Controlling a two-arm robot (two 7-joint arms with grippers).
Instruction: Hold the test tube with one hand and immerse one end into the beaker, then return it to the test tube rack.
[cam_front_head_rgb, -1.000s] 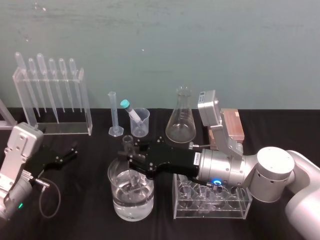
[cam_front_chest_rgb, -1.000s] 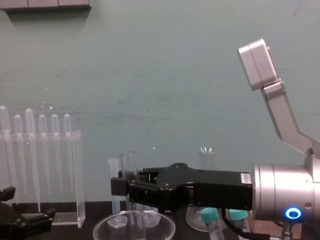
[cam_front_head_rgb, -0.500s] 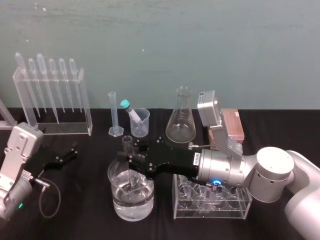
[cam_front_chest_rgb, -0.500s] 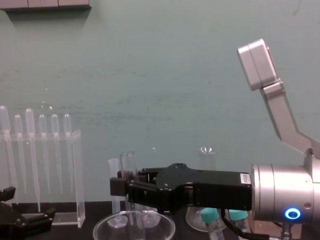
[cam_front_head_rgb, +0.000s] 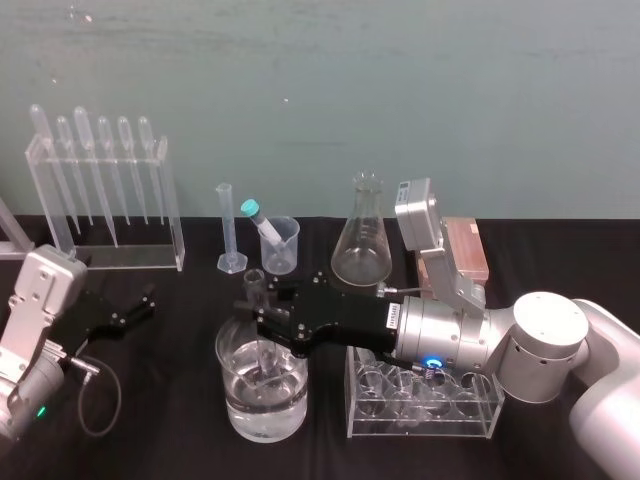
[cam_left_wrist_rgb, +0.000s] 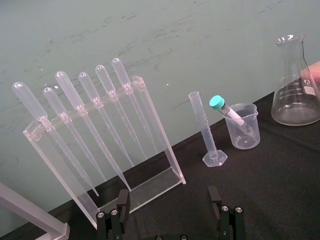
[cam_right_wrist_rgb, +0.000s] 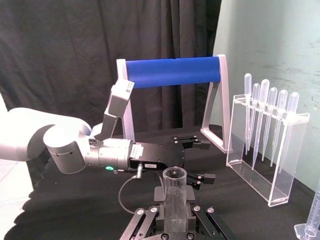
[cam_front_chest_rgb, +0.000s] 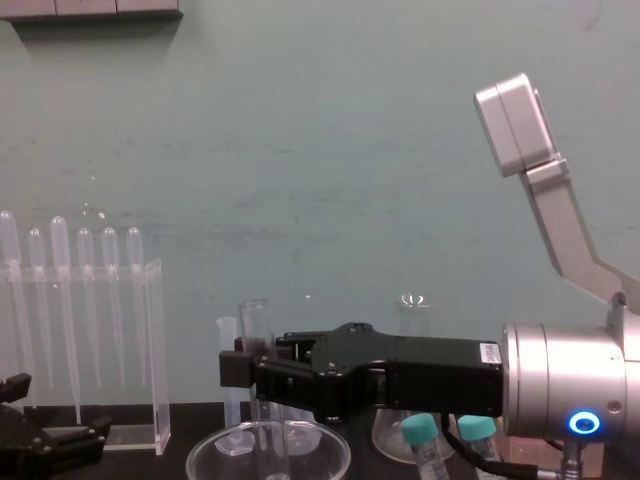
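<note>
Now the right tool pinches the tube upright, its lower end inside the beaker; the left tool sits spread, well apart.

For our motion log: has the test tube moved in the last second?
Yes, slightly: the test tube, in the right gripper, has edged upward against the pipette rack, chest view.

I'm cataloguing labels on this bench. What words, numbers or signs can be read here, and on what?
None reads legibly.
Conical flask: printed scale and figures, too small to read.
Graduated cylinder: scale marks, too small.
Right gripper, shut on the test tube: white sticker, blurred.
Left gripper, open: white sticker, blurred.
</note>
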